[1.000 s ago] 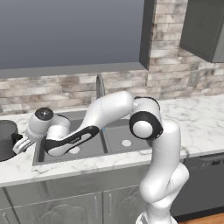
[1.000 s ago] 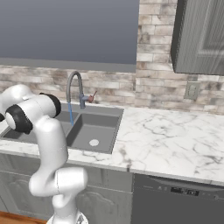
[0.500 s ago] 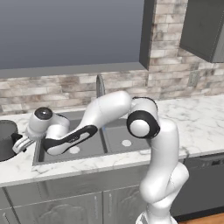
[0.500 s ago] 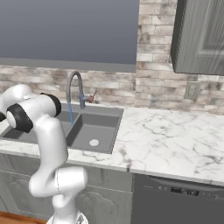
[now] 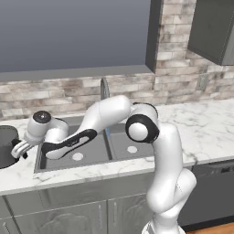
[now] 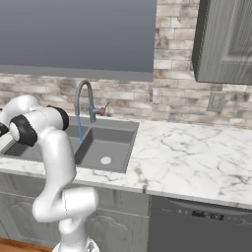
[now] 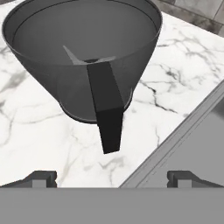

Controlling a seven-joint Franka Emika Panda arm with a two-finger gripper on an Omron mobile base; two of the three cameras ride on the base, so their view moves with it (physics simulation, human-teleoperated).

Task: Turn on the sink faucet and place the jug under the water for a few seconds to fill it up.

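Observation:
The dark gray jug point(image 7: 83, 57) stands on the marble counter, its black handle point(image 7: 105, 109) pointing at me. My gripper point(image 7: 111, 179) is open, its fingertips point(image 7: 40, 178) spread wide and just short of the handle, touching nothing. From the left base view, the jug point(image 5: 4, 145) sits at the far left edge, with the gripper point(image 5: 20, 151) right beside it. The gooseneck faucet point(image 6: 82, 96) has its reddish lever point(image 6: 102, 109) raised, and a thin blue stream of water point(image 6: 80, 132) falls into the left basin of the sink point(image 6: 106, 147).
The sink's rim point(image 7: 183, 127) runs just right of the jug in the hand view. The brick backsplash point(image 5: 55, 93) rises behind the counter. Marble counter point(image 6: 197, 152) stretches right of the sink, under a wall cabinet point(image 6: 226, 39).
The arm has edged slightly left toward the jug. The water keeps running and the jug has not moved.

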